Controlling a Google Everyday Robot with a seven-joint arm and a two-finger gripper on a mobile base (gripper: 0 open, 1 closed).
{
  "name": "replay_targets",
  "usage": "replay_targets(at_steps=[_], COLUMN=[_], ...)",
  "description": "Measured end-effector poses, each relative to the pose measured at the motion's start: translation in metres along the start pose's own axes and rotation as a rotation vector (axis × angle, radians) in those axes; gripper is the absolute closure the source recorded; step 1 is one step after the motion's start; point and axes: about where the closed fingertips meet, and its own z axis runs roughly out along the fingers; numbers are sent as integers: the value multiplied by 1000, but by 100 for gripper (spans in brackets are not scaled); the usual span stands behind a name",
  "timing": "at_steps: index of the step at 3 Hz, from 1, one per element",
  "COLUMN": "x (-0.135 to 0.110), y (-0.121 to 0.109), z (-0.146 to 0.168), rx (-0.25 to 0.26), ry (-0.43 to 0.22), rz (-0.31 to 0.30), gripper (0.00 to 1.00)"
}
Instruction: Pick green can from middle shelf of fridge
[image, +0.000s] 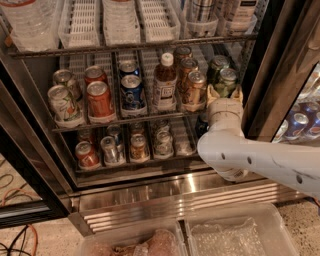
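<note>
Arm (260, 161) enters from lower right, elbow bent upward.
Gripper (225, 92) right of centre, pointing up, fingers (212, 92) spread apart.

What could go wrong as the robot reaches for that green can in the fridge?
1. The gripper is at the front green can on the middle shelf. A brown-gold can stands close beside it and might get knocked over.
2. A second green can stands right behind and could be tipped or pushed back.
3. The arm passes near the dark door frame and might bump it when pulling out.
</note>
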Motion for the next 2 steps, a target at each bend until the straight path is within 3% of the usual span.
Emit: replay_targets(at_steps=[2], x=[1], y=[-1], z=[2], rx=[1], ry=[3], rz=[-1], gripper=[82])
